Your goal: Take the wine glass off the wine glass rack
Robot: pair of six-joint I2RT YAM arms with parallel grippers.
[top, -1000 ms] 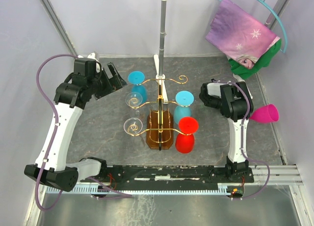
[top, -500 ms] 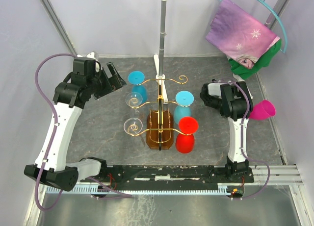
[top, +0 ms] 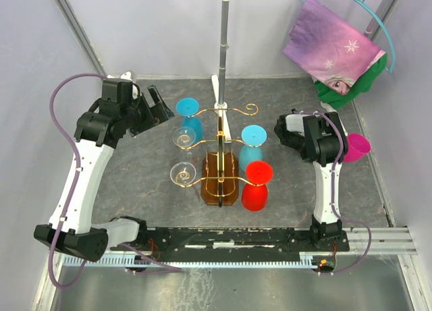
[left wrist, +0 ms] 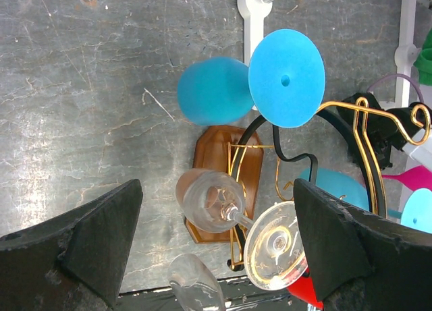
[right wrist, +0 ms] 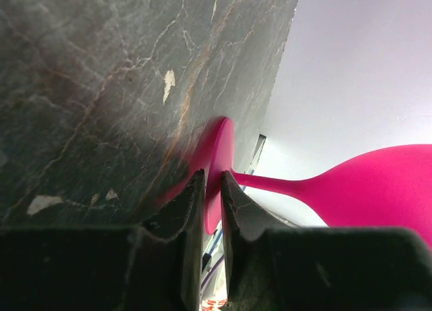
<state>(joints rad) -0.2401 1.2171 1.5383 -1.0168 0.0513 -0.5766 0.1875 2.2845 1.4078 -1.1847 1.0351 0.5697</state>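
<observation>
Pink glass [top: 356, 148] is off the rack [top: 220, 179], well right of it, half hidden overhead by the right arm [top: 324, 146]; the wrist view shows the right gripper [right wrist: 211, 189] pinching its foot; left gripper [left wrist: 216, 196] gapes wide, facing a hanging blue glass [left wrist: 214, 90] and clear glass [left wrist: 206, 202].

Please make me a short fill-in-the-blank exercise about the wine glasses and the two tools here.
1. The right tool is shut on a wine glass of ___ colour.
2. The left tool, facing the wine glass rack, is ___.
3. The number of clear wine glasses hanging on the rack is ___.
Missing words: pink; open; two.
</observation>
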